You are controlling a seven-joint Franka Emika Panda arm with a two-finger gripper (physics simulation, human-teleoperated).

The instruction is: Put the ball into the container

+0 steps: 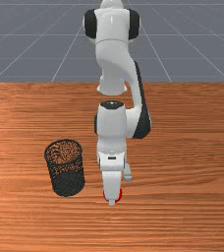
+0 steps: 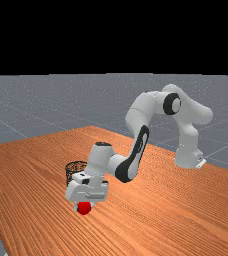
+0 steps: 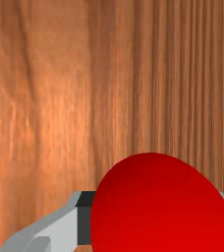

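The hand [image 2: 84, 206] was closed around the red ball [image 2: 84, 209], with its two fingers [image 3: 50, 229] pressing from opposite sides. In the wrist view the ball bulged up between them, its round surface meeting a dark pad on one side and the other finger's tip opposite. The hand pointed down at the tabletop [image 1: 182, 206], though whether the ball touched the wood could not be told.

The container [image 1: 68, 183], a round black mesh basket with an open top, stood upright on the tabletop. In the front view it was to the left of the hand, near it but apart, and the ball was outside it; there, a finger hid the ball's middle, leaving red at either side. In the far view the container sat behind the hand, which partly covered it, while the white-and-grey arm [image 2: 138, 110] reached across from the right.
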